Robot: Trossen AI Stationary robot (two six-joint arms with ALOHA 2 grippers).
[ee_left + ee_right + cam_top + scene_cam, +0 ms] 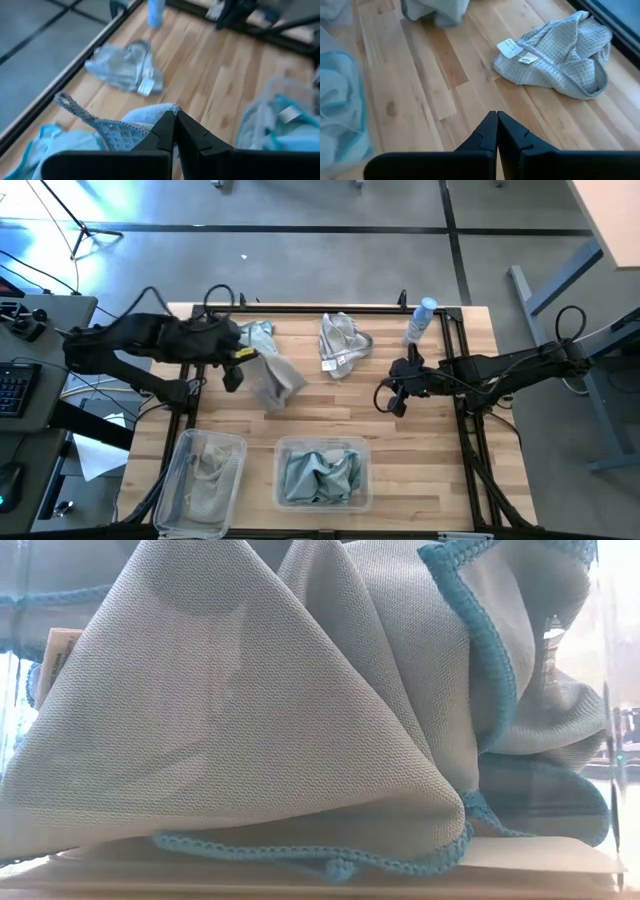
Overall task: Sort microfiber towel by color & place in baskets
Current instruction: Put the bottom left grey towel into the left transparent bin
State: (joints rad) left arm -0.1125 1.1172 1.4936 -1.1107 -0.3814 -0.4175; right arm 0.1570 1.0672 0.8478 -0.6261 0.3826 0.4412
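Towel (pixel 272 378) pinched by left claw (pixel 236 358), lifted

Left end effector (pixel 233 366) pinched closed; right end effector (pixel 392 395) closed, hovering

grey waffle-weave towel (pixel 560 60), teal-edged towel (pixel 300 720)

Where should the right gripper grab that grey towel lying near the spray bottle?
Pinch a raised fold near the middle of the grey towel, coming straight down. It lies crumpled on the table, so its ridges stand up, and the right gripper is nearby.
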